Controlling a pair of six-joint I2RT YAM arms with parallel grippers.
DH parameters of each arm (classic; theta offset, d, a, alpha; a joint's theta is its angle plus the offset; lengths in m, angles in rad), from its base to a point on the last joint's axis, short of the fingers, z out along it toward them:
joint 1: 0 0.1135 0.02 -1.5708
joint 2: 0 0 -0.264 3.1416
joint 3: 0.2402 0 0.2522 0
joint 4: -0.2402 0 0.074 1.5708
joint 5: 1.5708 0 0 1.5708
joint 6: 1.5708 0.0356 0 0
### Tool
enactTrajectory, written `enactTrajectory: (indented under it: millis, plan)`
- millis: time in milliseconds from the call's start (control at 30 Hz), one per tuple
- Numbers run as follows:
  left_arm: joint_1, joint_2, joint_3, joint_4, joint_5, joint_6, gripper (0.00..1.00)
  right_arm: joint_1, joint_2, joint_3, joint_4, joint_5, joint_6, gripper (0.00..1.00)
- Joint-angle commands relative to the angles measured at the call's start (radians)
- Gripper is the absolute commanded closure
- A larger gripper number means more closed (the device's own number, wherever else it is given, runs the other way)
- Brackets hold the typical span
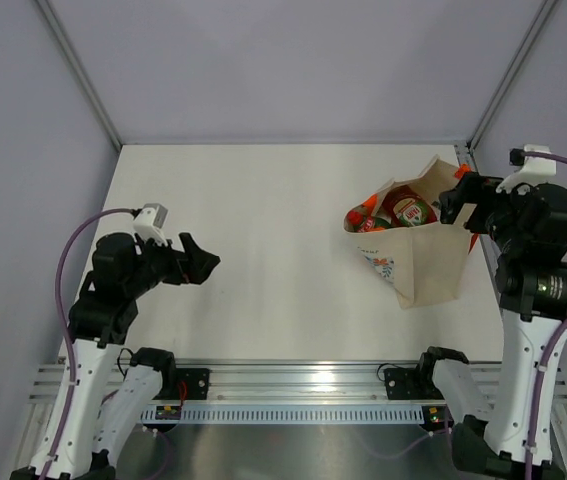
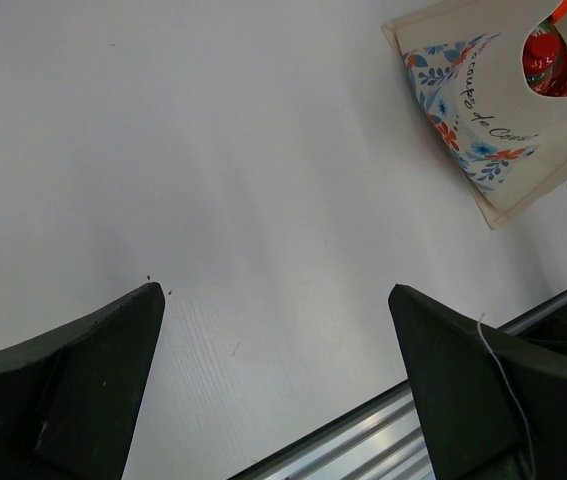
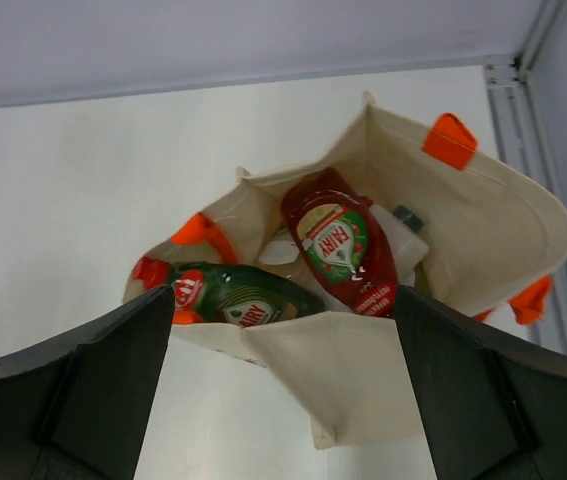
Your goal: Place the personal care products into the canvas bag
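The beige canvas bag (image 1: 428, 255) with orange handles and a floral print stands at the right of the table; it also shows in the left wrist view (image 2: 508, 130) and the right wrist view (image 3: 493, 230). Inside it lie a red bottle (image 3: 341, 243) with a white-green label, a green red-capped bottle (image 3: 233, 296) and something white beneath them. The red bottle also shows from above (image 1: 410, 210). My right gripper (image 3: 283, 340) is open and empty, held above the bag's near side. My left gripper (image 2: 275, 330) is open and empty over bare table at the left.
A metal rail (image 1: 293, 385) runs along the table's near edge. Grey walls with metal posts (image 1: 78, 70) enclose the back and sides. The bag stands close to the right wall.
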Motion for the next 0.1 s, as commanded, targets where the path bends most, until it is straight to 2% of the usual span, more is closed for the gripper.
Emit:
enactTrajectory:
  millis: [0,67]
  plan:
    - [0.005,-0.023,0.012,0.036,0.003,-0.016,0.01,0.003,-0.071,-0.029,0.065,0.222,-0.002,0.0]
    - [0.005,-0.028,0.004,0.046,0.003,-0.024,0.01,0.003,-0.103,-0.056,0.077,0.274,-0.005,0.01]
